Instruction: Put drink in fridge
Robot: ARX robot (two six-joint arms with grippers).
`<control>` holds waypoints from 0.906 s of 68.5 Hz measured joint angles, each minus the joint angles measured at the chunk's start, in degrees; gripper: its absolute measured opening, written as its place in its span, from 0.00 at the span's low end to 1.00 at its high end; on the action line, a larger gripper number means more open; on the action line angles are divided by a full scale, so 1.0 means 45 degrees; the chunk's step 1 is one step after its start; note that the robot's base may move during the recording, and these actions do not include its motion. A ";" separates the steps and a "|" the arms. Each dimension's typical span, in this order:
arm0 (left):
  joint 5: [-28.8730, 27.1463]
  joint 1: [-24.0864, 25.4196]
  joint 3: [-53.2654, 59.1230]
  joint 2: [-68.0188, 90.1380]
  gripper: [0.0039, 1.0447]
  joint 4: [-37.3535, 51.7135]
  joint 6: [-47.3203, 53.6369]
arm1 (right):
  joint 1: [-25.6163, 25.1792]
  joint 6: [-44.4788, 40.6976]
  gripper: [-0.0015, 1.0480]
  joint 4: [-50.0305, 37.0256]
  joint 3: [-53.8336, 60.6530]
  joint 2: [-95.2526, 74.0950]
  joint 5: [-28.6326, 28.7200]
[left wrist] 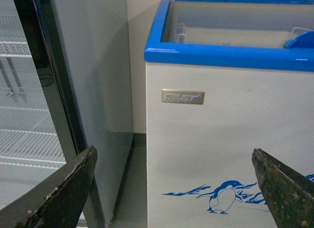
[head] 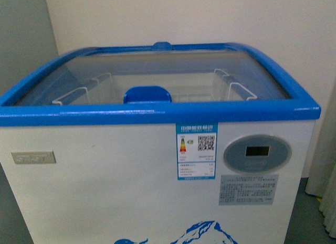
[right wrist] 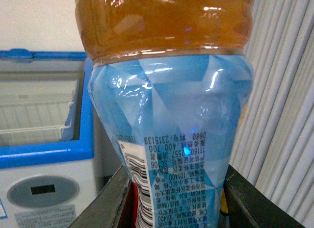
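The fridge (head: 105, 191) is a white chest freezer with a blue top rim and curved glass lids; it fills the front view. The lids look shut, with a blue handle (head: 147, 94) at the front middle and wire baskets under the glass. No arm shows in the front view. My left gripper (left wrist: 179, 189) is open and empty, facing the fridge's (left wrist: 221, 139) front left corner and its penguin picture. My right gripper (right wrist: 174, 198) is shut on the drink (right wrist: 169, 105), a clear bottle of amber liquid with a light blue label, held beside the fridge's (right wrist: 44, 154) right end.
A tall grey upright cabinet (left wrist: 93, 90) with a black-framed glass door (left wrist: 29, 115) stands left of the fridge, with a narrow floor gap between. A pale pleated curtain (right wrist: 284, 115) hangs right of the fridge. A wall is behind.
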State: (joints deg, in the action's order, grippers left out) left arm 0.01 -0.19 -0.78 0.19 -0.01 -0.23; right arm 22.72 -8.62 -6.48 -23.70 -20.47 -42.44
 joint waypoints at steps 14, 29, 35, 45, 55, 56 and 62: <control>0.0015 0.0005 0.0000 0.0000 0.92 -0.0005 -0.0010 | 0.0000 0.0000 0.35 0.0000 -0.0010 -0.0005 0.0005; 0.7786 0.1957 -0.1331 0.4779 0.92 0.0525 -0.3424 | 0.0034 -0.0005 0.35 0.0000 -0.0010 -0.0010 0.0063; 0.8155 0.2055 -0.2395 0.7553 0.92 0.3094 -0.3891 | 0.0034 -0.0005 0.35 0.0000 -0.0010 -0.0010 -0.0005; 0.8000 0.1894 -0.5217 1.2293 0.92 0.6465 -0.3308 | 0.0039 -0.0005 0.35 0.0000 -0.0010 -0.0010 0.0010; 0.8208 0.1321 -0.8136 1.5625 0.92 0.6941 -0.1792 | 0.0039 -0.0005 0.35 0.0000 -0.0010 -0.0010 0.0000; 0.8276 0.1273 -0.8330 1.5805 0.92 0.6926 -0.1681 | 0.0039 -0.0005 0.35 0.0000 -0.0010 -0.0010 0.0000; 0.9165 0.0782 -0.9879 1.7058 0.92 0.6771 -0.0831 | 0.0039 -0.0005 0.35 0.0000 -0.0010 -0.0010 0.0005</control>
State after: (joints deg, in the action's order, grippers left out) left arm 41.25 3.33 -45.23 76.95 30.46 -3.97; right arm 22.90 -8.64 -6.48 -23.75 -20.51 -42.41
